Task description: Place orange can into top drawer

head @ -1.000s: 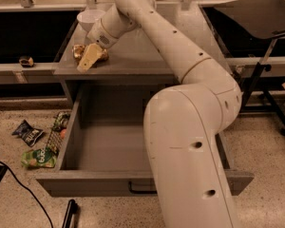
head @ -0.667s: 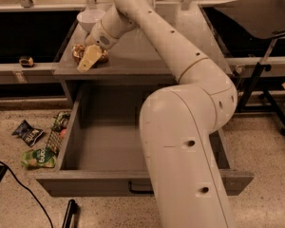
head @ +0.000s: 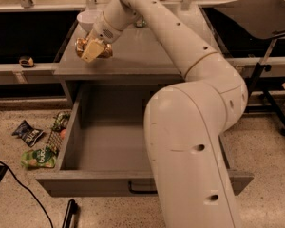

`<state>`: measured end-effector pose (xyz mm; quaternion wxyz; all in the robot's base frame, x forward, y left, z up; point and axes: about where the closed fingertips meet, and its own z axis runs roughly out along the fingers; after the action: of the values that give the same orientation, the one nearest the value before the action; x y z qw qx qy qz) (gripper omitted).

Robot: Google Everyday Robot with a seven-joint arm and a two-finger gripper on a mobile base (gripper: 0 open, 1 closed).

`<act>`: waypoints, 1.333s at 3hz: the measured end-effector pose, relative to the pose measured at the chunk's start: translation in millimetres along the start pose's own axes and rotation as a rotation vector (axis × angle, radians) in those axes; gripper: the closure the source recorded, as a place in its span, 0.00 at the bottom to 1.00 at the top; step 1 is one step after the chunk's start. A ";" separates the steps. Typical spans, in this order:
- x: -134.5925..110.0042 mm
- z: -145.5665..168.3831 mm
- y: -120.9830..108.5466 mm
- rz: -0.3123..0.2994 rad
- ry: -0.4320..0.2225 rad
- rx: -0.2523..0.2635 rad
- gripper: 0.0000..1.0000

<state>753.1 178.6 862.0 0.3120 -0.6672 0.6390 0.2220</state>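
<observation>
The orange can [head: 80, 45] is shiny copper-orange and dented. It sits at the front left of the grey cabinet top [head: 147, 56], between my fingers. My gripper [head: 93, 51] is closing on it, with one cream finger [head: 91, 53] lying across its front. The top drawer [head: 80, 182] is pulled wide open right below, grey and deep, with nothing visible inside it. Its small black handle [head: 141, 190] shows on the front panel. My white arm hides the right half of the drawer.
A white bowl [head: 87, 18] stands on the cabinet top behind the can. Snack bags [head: 29, 133] and a green packet [head: 38, 158] lie on the floor to the left of the drawer. A black stand [head: 268, 65] is on the right.
The gripper and the orange can have shifted slightly up and to the right above the cabinet top. The drawer has stayed open.
</observation>
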 end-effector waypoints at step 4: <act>-50.4 -71.3 62.2 -0.012 -0.148 0.054 1.00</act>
<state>679.9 165.3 939.2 0.3777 -0.6439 0.6160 0.2515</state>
